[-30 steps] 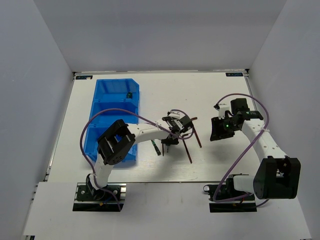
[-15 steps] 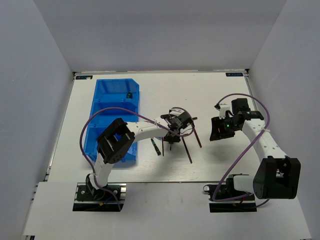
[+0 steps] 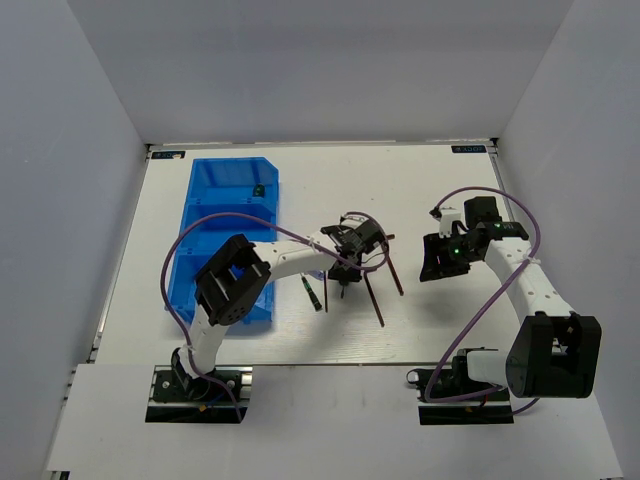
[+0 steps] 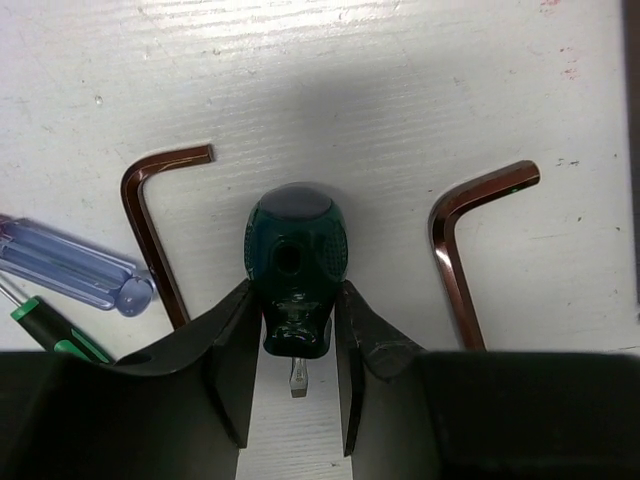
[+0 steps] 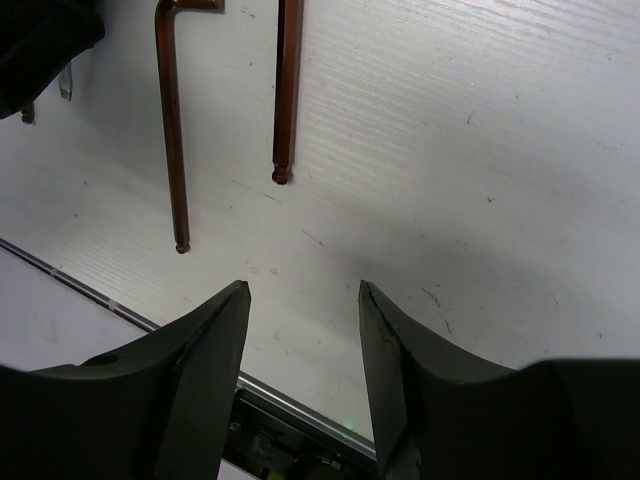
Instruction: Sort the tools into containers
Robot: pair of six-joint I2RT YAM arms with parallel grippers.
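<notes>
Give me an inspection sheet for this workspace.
Surface: white table, lightly scuffed.
Job's things: blue bin at left, a small dark item in its far compartment. On the table: green-handled screwdriver, three hex keys, purple-handled screwdriver, thin green screwdriver.
Clutter: nothing seen.
Grippers: left gripper closed on the green-handled screwdriver; right gripper open, empty.
Cables: purple cables loop along both arms.
Surroundings: grey walls.

Screwdriver handle (image 4: 290, 262) glossy dark-green plastic; hex keys (image 4: 451, 265) shiny coppery metal; table (image 4: 400, 70) matt white, scuffed.
</notes>
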